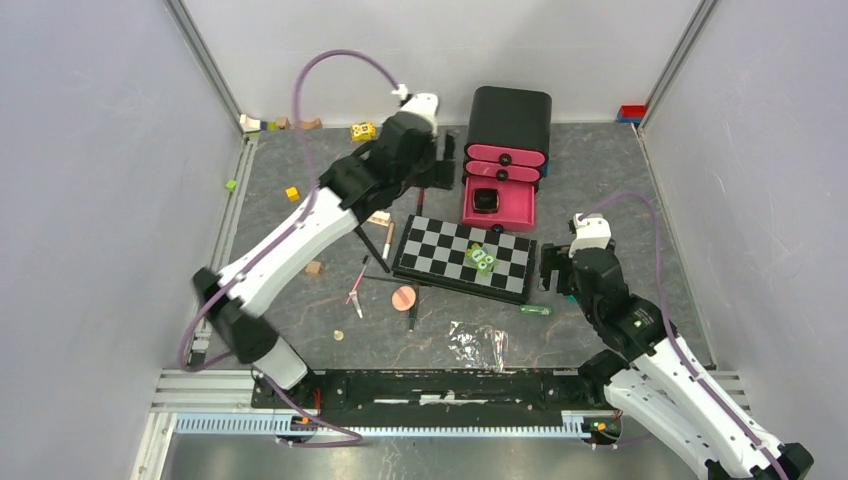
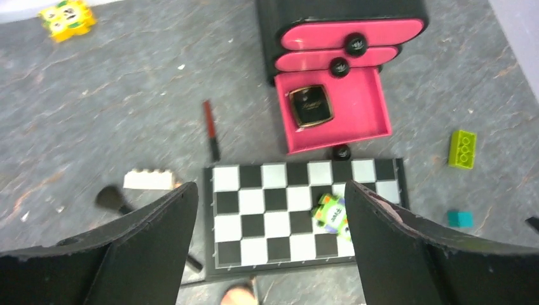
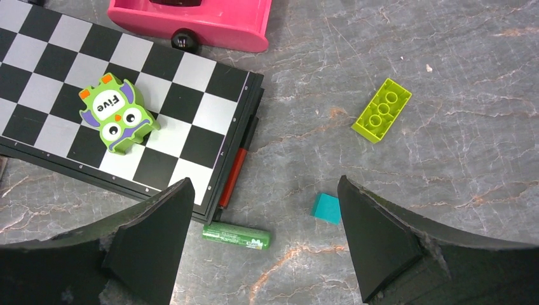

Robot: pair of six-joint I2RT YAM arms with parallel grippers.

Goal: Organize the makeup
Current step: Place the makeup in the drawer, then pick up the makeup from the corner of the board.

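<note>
Right gripper [image 3: 265, 184]: spread wide, empty; hangs over bare table [image 3: 445, 127] just off the near-right corner of the board [image 3: 95, 82].
Tube [image 3: 236, 236]: green, flat on the table; sits just to the near side of the right gap and a little to its left, clear of both fingers.
Tube axis: runs almost along the line joining the two right fingertips; probably calls for a wrist roll before closing across the width.
Nearer arm: right, plainly; left arm reaches over to the far side of the board.
Left gripper [image 2: 270, 190]: spread wide, empty; hovers above the board, facing the drawer [image 2: 365, 117].
Compact [image 2: 309, 105]: lies flat in the open drawer, toward its left wall.
Red pencil [image 3: 234, 178]: tucked along the right edge of the board, between board and tube; may snag a finger coming down on that side.
Loose, left of the board: brush [image 2: 111, 199], pink pencil [image 1: 358, 283], puff [image 1: 404, 297], dark pencil [image 1: 413, 312].
Stage: judged early; one item stowed, most outside the drawer.
</note>
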